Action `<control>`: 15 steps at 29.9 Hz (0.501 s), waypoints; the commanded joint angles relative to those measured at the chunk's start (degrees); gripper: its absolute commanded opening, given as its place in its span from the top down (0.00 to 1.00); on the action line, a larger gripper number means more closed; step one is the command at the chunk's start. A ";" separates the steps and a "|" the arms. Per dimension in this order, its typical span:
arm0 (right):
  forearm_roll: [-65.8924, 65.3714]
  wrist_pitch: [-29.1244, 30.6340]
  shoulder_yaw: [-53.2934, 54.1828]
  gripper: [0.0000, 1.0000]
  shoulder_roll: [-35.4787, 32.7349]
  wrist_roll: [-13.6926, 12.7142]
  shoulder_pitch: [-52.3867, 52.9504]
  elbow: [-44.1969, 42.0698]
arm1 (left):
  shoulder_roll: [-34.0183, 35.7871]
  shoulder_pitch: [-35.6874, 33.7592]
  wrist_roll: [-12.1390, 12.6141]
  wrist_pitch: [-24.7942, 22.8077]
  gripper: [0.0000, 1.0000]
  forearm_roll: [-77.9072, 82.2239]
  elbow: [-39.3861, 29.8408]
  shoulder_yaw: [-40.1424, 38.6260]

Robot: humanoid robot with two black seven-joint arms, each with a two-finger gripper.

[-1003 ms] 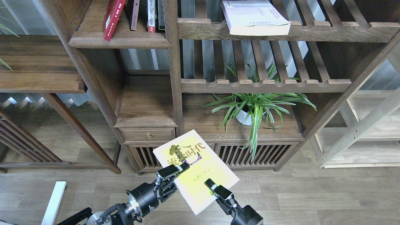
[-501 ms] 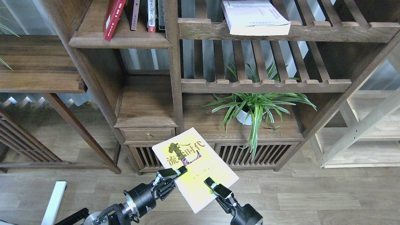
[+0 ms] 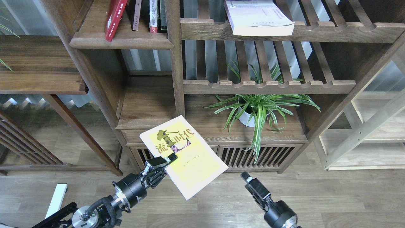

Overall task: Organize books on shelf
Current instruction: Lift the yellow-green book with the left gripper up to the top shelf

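Note:
My left gripper [image 3: 168,159] is shut on the left edge of the yellow-green and white book [image 3: 190,161] with dark calligraphy, holding it tilted in front of the low cabinet. My right gripper [image 3: 247,178] hangs apart from that book, to its right above the floor; its fingers look like one dark tip. The red book [image 3: 114,19] leans on the shelf [image 3: 121,40], a solid dark board at top left. The pale lavender-white book [image 3: 258,17] lies flat on the slatted rail shelf at top right.
Slim volumes [image 3: 153,15] stand right of the red book. A potted spider plant [image 3: 258,109] sits on the low cabinet [image 3: 148,135]. A pale wood rack [image 3: 373,133] stands at right, a dark side table [image 3: 38,71] at left, a white bar [image 3: 55,202] on the floor.
My right gripper let go of the yellow-green book and drew off to the right. The left gripper carried the book up and to the left.

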 commanded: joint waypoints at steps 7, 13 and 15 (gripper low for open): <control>0.40 0.00 2.25 0.01 -0.21 0.00 4.63 -7.71 | 1.60 -0.15 0.26 0.00 1.00 27.31 -0.06 -14.24; 0.66 0.00 2.25 0.01 0.14 -0.09 7.27 -10.17 | 1.61 5.38 0.18 0.00 1.00 47.97 -13.30 -29.61; 0.57 0.00 2.16 0.01 0.40 -0.09 8.06 -11.05 | 1.17 6.88 0.18 0.00 1.00 51.67 -19.02 -33.40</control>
